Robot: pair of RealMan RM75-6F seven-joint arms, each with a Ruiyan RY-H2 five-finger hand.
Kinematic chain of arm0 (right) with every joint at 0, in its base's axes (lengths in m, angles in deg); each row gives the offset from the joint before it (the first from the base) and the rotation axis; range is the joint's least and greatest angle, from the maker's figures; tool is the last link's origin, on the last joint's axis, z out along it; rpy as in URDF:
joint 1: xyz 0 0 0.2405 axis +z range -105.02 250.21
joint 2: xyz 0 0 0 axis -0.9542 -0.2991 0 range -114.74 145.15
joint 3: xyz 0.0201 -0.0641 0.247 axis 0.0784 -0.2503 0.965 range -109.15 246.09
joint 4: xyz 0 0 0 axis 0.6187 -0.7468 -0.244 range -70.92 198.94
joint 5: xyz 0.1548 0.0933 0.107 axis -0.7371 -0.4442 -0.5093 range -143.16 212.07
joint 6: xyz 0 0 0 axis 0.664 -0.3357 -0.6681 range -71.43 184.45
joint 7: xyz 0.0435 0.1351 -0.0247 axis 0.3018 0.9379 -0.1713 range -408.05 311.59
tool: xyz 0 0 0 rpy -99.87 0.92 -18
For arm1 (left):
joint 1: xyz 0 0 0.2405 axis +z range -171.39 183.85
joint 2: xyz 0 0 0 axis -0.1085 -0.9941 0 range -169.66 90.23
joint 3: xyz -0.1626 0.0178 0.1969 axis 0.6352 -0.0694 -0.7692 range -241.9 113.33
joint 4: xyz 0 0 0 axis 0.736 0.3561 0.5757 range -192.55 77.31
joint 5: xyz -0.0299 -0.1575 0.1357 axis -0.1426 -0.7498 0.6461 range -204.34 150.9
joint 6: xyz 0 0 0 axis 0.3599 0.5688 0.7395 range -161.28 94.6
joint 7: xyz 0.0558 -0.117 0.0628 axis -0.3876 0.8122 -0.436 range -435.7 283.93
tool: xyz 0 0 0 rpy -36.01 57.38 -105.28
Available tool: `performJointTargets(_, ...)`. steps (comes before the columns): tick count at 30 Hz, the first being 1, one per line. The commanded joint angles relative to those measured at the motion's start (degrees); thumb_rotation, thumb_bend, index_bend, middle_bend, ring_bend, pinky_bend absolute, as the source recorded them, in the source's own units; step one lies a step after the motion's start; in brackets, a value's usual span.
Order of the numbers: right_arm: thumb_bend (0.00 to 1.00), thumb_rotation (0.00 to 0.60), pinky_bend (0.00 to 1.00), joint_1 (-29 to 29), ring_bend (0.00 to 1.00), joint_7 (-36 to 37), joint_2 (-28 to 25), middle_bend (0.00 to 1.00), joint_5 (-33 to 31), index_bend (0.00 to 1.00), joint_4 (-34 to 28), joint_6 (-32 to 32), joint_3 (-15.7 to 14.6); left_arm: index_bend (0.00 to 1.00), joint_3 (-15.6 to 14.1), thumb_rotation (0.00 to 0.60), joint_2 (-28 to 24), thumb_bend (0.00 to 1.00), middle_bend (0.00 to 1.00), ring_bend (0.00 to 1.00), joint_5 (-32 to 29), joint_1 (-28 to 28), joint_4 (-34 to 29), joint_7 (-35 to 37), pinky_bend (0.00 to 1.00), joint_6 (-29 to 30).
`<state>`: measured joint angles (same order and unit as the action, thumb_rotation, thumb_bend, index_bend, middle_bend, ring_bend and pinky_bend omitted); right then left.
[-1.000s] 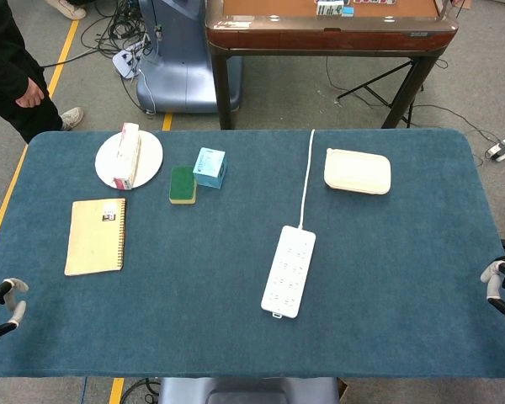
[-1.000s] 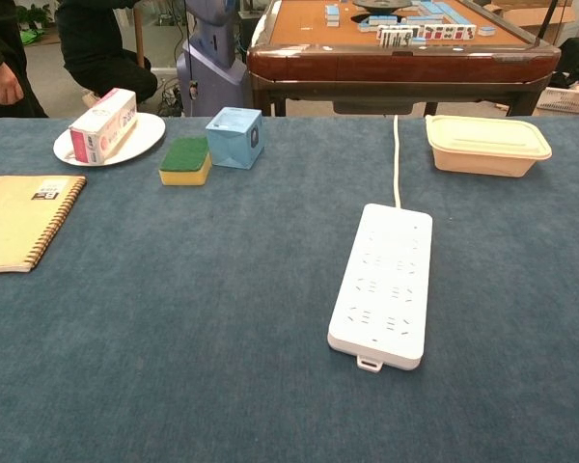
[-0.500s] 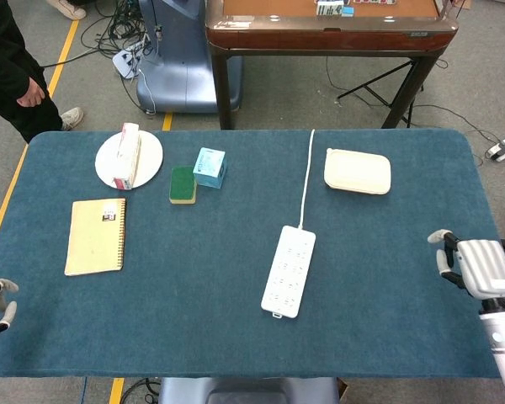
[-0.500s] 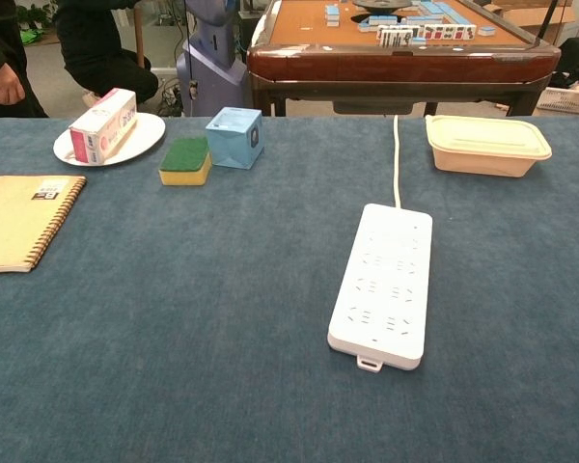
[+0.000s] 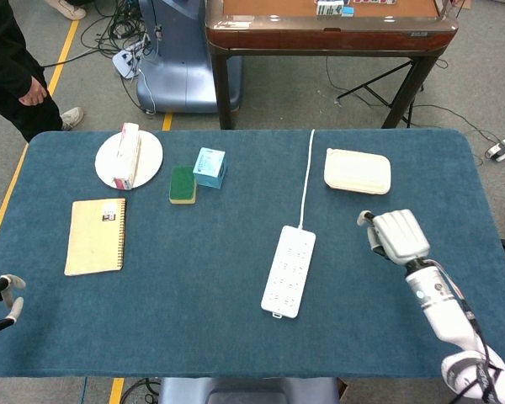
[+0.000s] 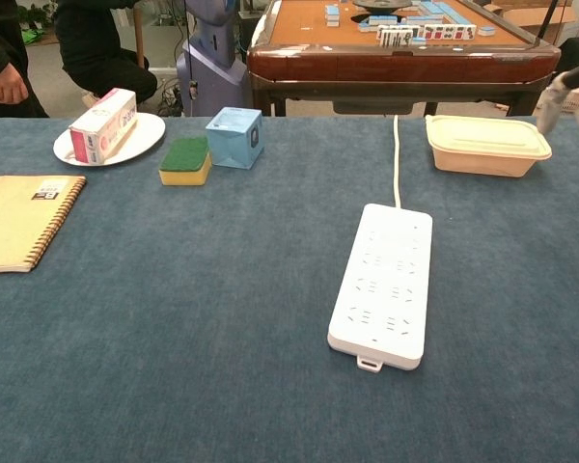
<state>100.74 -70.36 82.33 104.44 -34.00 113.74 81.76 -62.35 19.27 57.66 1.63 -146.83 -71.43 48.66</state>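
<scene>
Right robot hand (image 5: 397, 236) empty, fingers loosely curled, hovering over bench (image 5: 194, 278) just short of the lunchbox (image 5: 357, 171) ahead: looks light, thin-walled, crushable, so grip gently across its short sides.

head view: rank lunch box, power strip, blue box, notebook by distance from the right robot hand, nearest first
From the right robot hand:
1. Lunch box, just behind it, toward the far edge.
2. Power strip, at table centre.
3. Blue box, beside the sponge.
4. Notebook, at the opposite end.
</scene>
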Motion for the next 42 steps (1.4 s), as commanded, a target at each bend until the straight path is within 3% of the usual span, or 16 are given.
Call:
performJointTargets(1, 0.69, 0.6, 1.0, 4.3, 1.0, -5.3, 4.1, 0.98, -4.9, 0.39, 0.9, -3.1, 0.5, 0.53, 0.1, 0.6, 0.1, 0.43, 0.64, 0.52, -0.3, -0.3, 0.3, 0.1, 0.72, -0.5)
performJointTargets(21, 0.7, 0.6, 1.0, 15.5, 1.0, -16.1, 16.6, 0.99, -16.9, 0.39, 9.3, -6.8, -2.9, 0.54, 0.6, 0.6, 0.0, 0.43, 0.64, 0.52, -2.4, -0.5, 1.9, 2.4, 0.72, -1.7)
performJointTargets(42, 0.7, 0.6, 1.0, 18.8, 1.0, -16.7, 21.4, 0.99, -19.2, 0.39, 13.3, -6.1, -5.9, 0.54, 0.7, 0.6, -0.2, 0.43, 0.64, 0.52, -2.7, -0.5, 2.6, 4.0, 0.72, -1.9)
